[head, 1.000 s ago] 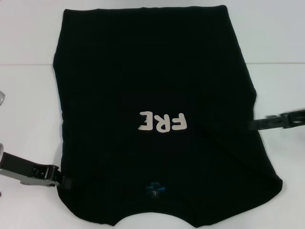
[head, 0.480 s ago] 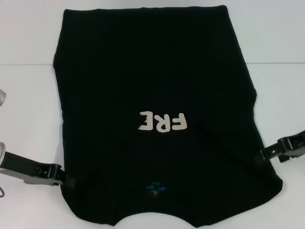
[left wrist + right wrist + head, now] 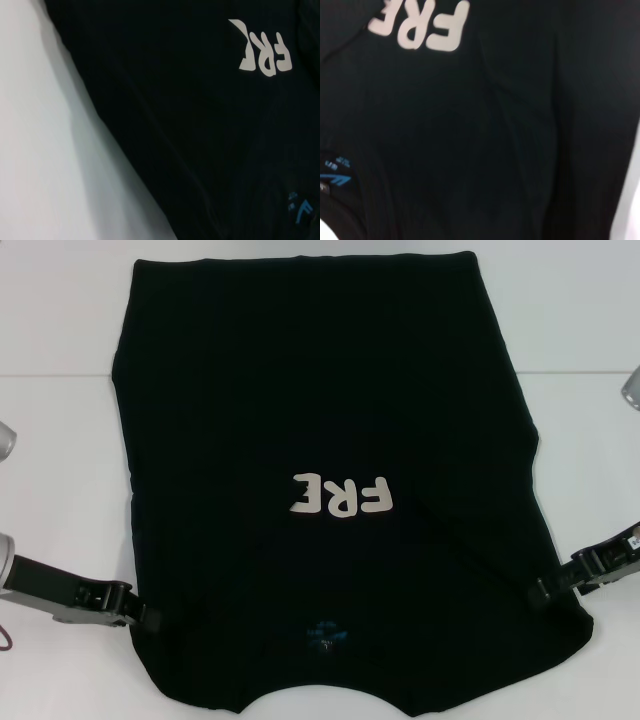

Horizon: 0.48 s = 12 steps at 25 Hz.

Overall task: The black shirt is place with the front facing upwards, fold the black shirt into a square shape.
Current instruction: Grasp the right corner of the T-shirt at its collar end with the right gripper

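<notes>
The black shirt (image 3: 320, 390) lies flat on the white table (image 3: 60, 460), collar toward me, both sides folded in. White lettering reading "FRE" (image 3: 340, 496) shows upside down. The small blue neck label (image 3: 323, 635) sits near the collar. My left gripper (image 3: 145, 617) is at the shirt's near left edge, low on the table. My right gripper (image 3: 545, 592) is at the shirt's near right edge. The shirt fills most of the left wrist view (image 3: 190, 125) and the right wrist view (image 3: 470, 140), with the lettering (image 3: 262, 50) (image 3: 422, 27) and label (image 3: 300, 210) (image 3: 335, 172) visible.
White table surface shows on both sides of the shirt (image 3: 590, 440). A table seam or edge line runs across at the far part (image 3: 50, 375). Grey arm parts show at the left edge (image 3: 5, 445) and the right edge (image 3: 632, 388).
My right gripper has moved toward me along the shirt's right edge, from beside the lettering to the near right corner. My left gripper has barely moved.
</notes>
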### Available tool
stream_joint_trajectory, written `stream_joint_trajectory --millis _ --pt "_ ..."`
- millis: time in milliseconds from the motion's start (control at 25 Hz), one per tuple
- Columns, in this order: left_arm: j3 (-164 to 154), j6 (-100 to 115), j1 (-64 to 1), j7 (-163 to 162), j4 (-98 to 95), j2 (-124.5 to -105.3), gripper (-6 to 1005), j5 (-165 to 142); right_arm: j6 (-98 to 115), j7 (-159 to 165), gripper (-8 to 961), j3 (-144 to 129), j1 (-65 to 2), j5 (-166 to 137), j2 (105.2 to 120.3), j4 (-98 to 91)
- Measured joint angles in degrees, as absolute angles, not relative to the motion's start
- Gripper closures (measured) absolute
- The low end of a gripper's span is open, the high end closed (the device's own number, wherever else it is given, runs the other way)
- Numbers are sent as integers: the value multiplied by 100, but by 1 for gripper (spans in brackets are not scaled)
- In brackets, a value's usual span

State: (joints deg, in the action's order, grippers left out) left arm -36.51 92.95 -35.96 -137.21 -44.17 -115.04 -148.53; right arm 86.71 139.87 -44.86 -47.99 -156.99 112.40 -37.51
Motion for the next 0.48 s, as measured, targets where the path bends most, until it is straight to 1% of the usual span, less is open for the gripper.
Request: stream_joint_trajectory --millis 200,480 --pt "-3642 9296 -3597 -13719 -4379 -11504 930 -14853 8666 14005 38 -4744 -4896 -15707 11299 -3751" --pt "-3639 9291 -3610 -13713 -4376 -11496 922 -14853 8649 14066 108 -5330 -4963 -15738 11370 -3843"
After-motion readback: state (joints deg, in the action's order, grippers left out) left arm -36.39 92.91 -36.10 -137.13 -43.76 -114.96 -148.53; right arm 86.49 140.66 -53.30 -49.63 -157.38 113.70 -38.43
